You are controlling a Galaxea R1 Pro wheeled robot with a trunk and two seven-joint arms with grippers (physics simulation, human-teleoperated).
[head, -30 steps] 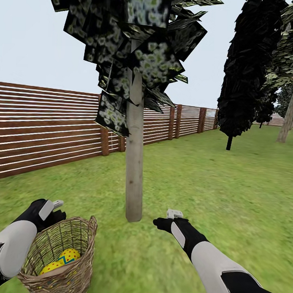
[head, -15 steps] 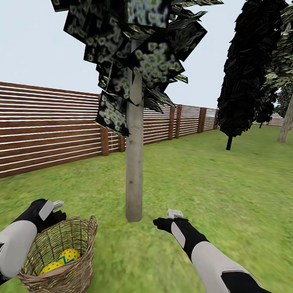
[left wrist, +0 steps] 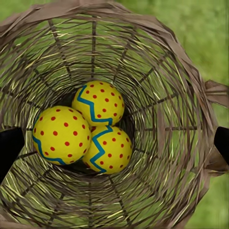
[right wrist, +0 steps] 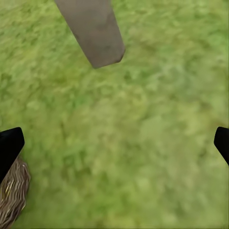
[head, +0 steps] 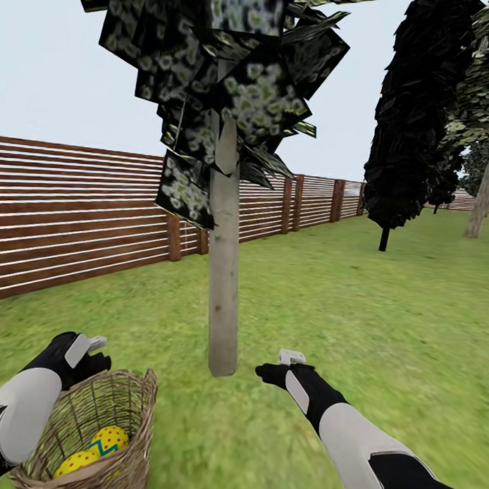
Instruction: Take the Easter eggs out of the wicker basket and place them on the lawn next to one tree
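Three eggs (left wrist: 90,126) lie touching in the basket (left wrist: 181,95); left gripper (left wrist: 114,143) fingers spread wide above them, right gripper (right wrist: 114,143) fingers wide over grass (right wrist: 143,143).

A fenced garden, rendered in simulation, is shown. A wide lawn (head: 355,305) of short green grass is spread across the ground, and it is bounded at the far side by a brown horizontal-slat wooden fence (head: 76,210) with posts. Trees are scattered over the grass: one tree (head: 223,286) with a straight pale trunk and dark foliage speckled whitish-green stands nearest, an all-black tree (head: 411,116) is seen further back, and another pale-trunked tree (head: 485,182) stands at the right. Pale open sky is seen above the fence.
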